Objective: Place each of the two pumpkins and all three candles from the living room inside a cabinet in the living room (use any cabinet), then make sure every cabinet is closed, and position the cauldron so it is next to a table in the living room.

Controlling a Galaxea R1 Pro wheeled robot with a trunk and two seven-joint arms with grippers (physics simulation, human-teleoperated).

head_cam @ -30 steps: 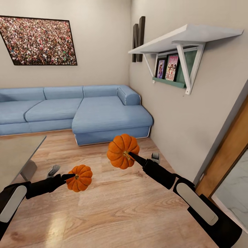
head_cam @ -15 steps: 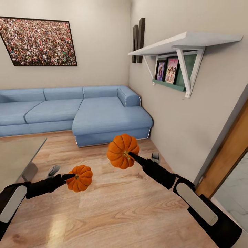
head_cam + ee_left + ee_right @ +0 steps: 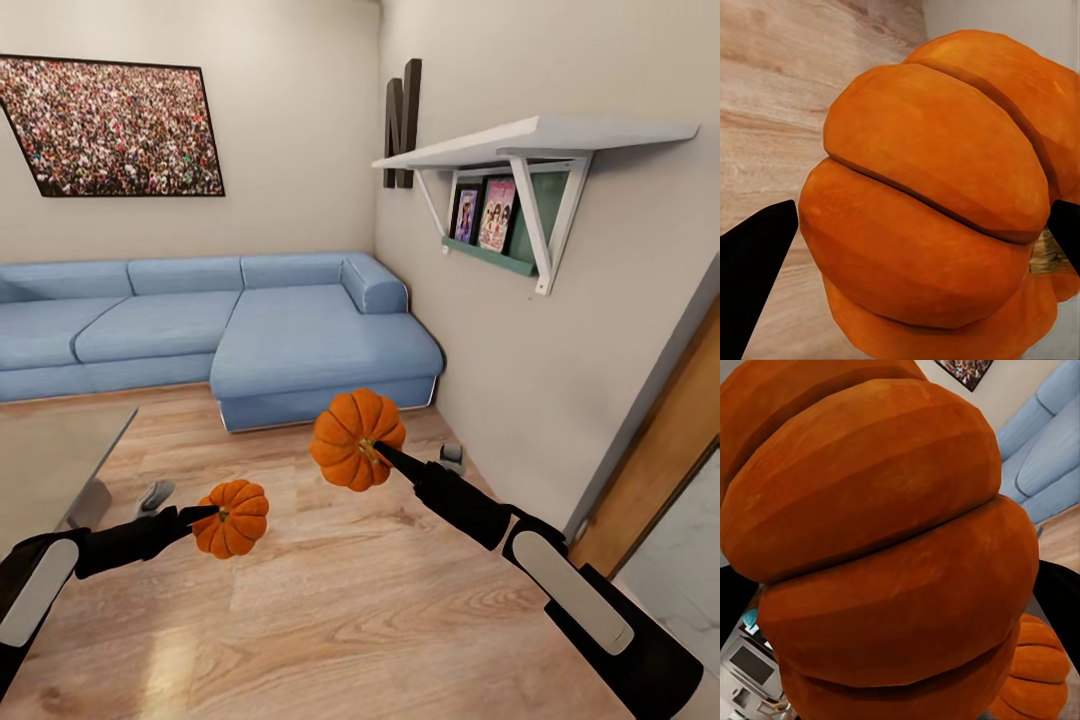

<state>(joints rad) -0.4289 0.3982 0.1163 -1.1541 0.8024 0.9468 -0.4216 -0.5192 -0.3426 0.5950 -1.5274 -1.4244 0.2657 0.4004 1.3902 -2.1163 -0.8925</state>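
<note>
Pumpkins sit as before: the left gripper [image 3: 196, 516] stays clamped on the smaller pumpkin [image 3: 232, 517], the right gripper [image 3: 385, 457] on the larger pumpkin [image 3: 356, 438], both above the wooden floor [image 3: 330, 600]. Only the view has shifted slightly, showing more of the wall. Beyond lie the blue sofa [image 3: 220, 330] and wall shelf [image 3: 530, 140] holding books [image 3: 485, 215].

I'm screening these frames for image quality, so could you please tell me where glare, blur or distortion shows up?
Head view: sharp overall, straight walls lean from wide-angle distortion, a soft sheen lies on the wooden floor. Left wrist view: the pumpkin sits very close, evenly lit, no glare. Right wrist view: the other pumpkin looms large, the sofa behind looks soft.
</note>
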